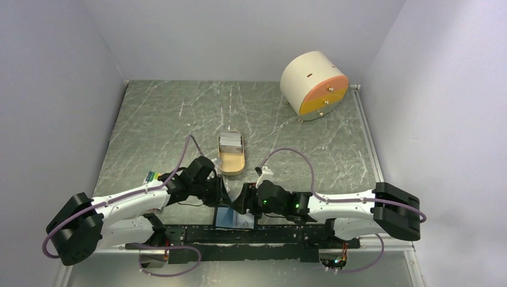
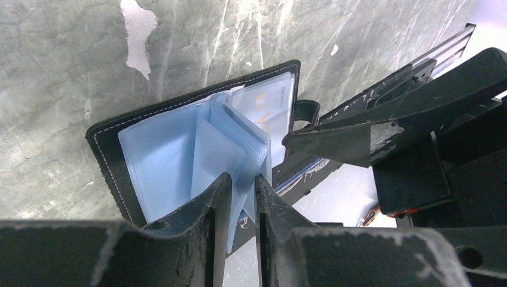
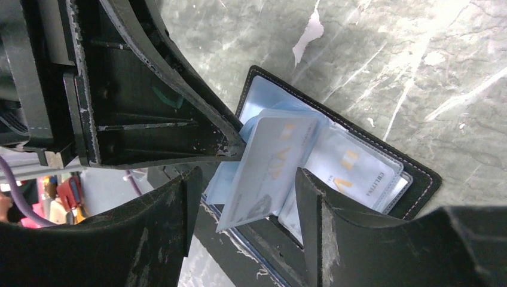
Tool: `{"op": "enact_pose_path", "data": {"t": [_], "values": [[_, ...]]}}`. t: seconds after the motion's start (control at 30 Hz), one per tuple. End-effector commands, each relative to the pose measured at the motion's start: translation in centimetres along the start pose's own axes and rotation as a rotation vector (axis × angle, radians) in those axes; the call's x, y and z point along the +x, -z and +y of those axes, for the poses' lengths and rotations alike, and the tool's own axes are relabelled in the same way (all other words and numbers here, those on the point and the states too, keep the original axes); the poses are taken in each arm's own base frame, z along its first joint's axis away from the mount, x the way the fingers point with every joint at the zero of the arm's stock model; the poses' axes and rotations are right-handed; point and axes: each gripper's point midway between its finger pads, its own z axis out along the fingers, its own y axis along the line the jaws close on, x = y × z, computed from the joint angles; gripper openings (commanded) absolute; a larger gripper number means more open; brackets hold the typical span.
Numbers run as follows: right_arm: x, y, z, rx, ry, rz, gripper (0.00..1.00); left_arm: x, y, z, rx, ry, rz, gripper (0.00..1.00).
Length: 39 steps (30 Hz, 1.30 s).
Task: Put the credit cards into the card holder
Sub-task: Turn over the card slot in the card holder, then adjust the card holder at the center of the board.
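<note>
The black card holder (image 1: 235,217) lies open at the table's near edge, its blue-grey pockets (image 2: 173,161) fanned up. My left gripper (image 2: 243,185) is slightly open around one raised pocket leaf. One credit card (image 3: 272,167) sits in a raised pocket, its lower end sticking out, between the spread fingers of my right gripper (image 3: 242,197), which is open. I cannot tell whether the right finger touches the card's edge. Another credit card (image 3: 353,170) lies flat in a pocket of the card holder (image 3: 418,173). More credit cards (image 1: 229,143) rest in a tan tray.
The tan oval tray (image 1: 230,164) stands just beyond the grippers. A round beige drum with an orange face (image 1: 314,85) is at the back right. Coloured markers (image 1: 152,176) lie by the left arm. The black mounting rail (image 1: 269,234) runs right below the holder.
</note>
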Motion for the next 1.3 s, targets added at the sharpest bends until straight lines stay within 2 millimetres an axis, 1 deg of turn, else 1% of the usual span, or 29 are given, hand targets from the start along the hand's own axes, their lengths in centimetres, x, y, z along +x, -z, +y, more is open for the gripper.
{"op": "enact_pose_path", "data": {"t": [0.0,0.2,0.47,0.57,0.67,0.7,0.77,0.8,0.93,1.0,1.13,1.2,1.27], "values": [[0.1,-0.3,-0.1,0.066,0.064,0.001,0.62,-0.2,0.1,-1.6,0.044,-0.016,-0.005,0.26],[0.9,-0.1,-1.0,0.135,0.107,0.012,0.6,-0.2,-0.1,-1.5,0.039,-0.014,-0.006,0.26],[1.3,0.2,-2.8,0.209,0.136,0.011,0.56,0.1,-0.4,-0.6,0.004,0.004,-0.005,0.25],[1.0,0.8,-4.3,0.287,0.15,0.002,0.55,-0.3,0.1,0.0,-0.038,0.019,-0.038,0.26],[0.9,2.0,-6.9,0.376,0.158,-0.016,0.55,-1.1,0.8,1.3,-0.123,0.022,-0.091,0.3],[0.8,2.4,-7.6,0.388,0.156,-0.031,0.55,-1.1,1.0,1.8,-0.146,0.019,-0.095,0.33],[0.7,2.8,-8.3,0.38,0.144,-0.061,0.55,-0.9,0.9,2.5,-0.169,0.021,-0.095,0.43],[0.6,3.0,-8.3,0.366,0.136,-0.071,0.55,-0.6,0.8,2.8,-0.172,0.024,-0.083,0.45],[-0.5,3.3,-6.5,0.29,0.12,-0.115,0.55,0.5,0.1,4.0,-0.174,0.04,-0.05,0.53],[-0.5,3.3,-6.0,0.284,0.088,-0.111,0.57,0.8,-0.2,4.2,-0.162,0.043,-0.041,0.54],[1.0,3.1,-6.8,0.321,-0.01,-0.058,0.59,1.3,-0.6,4.8,-0.179,0.047,-0.014,0.52],[2.0,2.7,-7.1,0.313,-0.043,-0.035,0.59,1.3,-0.8,5.0,-0.186,0.045,-0.016,0.49],[2.7,2.3,-7.7,0.308,-0.063,-0.021,0.6,1.3,-1.0,5.0,-0.174,0.051,-0.021,0.44]]}}
